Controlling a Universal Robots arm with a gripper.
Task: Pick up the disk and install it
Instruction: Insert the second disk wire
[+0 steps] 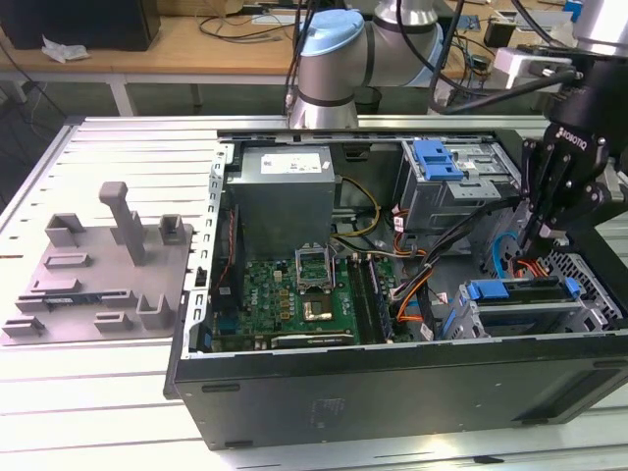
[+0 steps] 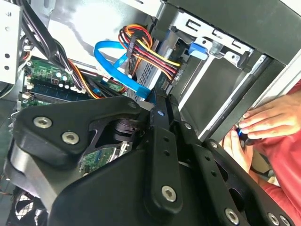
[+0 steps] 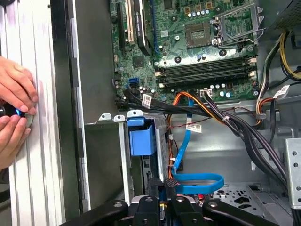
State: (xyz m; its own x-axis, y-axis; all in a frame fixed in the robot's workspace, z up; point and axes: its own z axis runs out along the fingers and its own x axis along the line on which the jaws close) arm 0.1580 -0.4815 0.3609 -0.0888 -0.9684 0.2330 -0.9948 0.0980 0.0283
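The end effector [image 1: 543, 235] hangs inside the open computer case [image 1: 392, 392], its grip nearly closed, whether on something indiscernible, no legible writing nearby.

Silver arm [image 1: 324, 93] w/ light-blue joint cap; black gripper [image 1: 546, 234], silver screws, white lettering.
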